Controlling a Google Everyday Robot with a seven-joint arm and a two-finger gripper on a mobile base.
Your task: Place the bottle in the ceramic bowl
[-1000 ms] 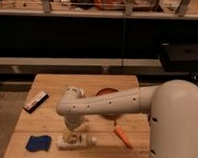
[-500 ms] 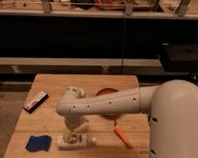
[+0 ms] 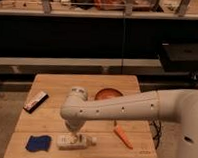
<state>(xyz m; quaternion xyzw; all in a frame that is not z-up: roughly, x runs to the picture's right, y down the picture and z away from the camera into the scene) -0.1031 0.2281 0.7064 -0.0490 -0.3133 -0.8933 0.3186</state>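
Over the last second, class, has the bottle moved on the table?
No. The bottle lies in the same spot, beside the blue object near the table's front edge. The gripper is directly above it.

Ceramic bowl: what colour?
Orange-red ceramic bowl, camera view; gripper is at the white bottle near the table front.

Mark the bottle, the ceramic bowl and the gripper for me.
bottle (image 3: 85,141), camera view, on its white body near the cap.
ceramic bowl (image 3: 109,92), camera view, on its visible orange-red rim.
gripper (image 3: 71,133), camera view, at its tip, down over the bottle.
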